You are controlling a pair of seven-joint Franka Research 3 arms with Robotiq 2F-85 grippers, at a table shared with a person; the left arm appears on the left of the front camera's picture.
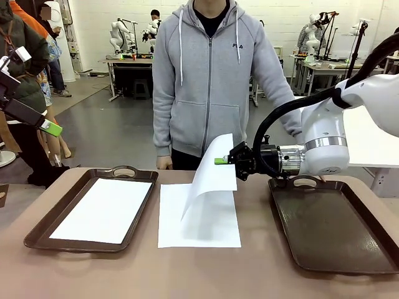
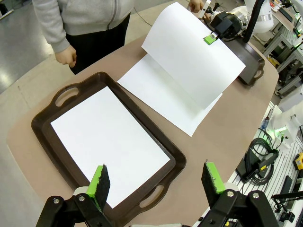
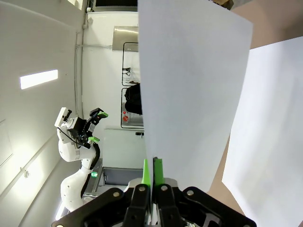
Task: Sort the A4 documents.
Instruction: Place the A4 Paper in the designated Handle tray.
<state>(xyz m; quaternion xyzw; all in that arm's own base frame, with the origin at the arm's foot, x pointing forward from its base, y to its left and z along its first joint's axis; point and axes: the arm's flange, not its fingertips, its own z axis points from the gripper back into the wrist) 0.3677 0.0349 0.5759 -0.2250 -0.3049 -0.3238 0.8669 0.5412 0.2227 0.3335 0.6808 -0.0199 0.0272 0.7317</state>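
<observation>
A thin white A4 paper sheet hangs curled above the table's middle, one edge pinched between the pads of my right gripper. Its lower corner seems to touch a second white sheet lying flat on the beige tabletop. A third sheet lies in the dark brown handled tray on my left. My left gripper hovers there, fingers spread.

Robotics lab hall, polished grey floor, equipment-laden workbenches, white walls.
</observation>
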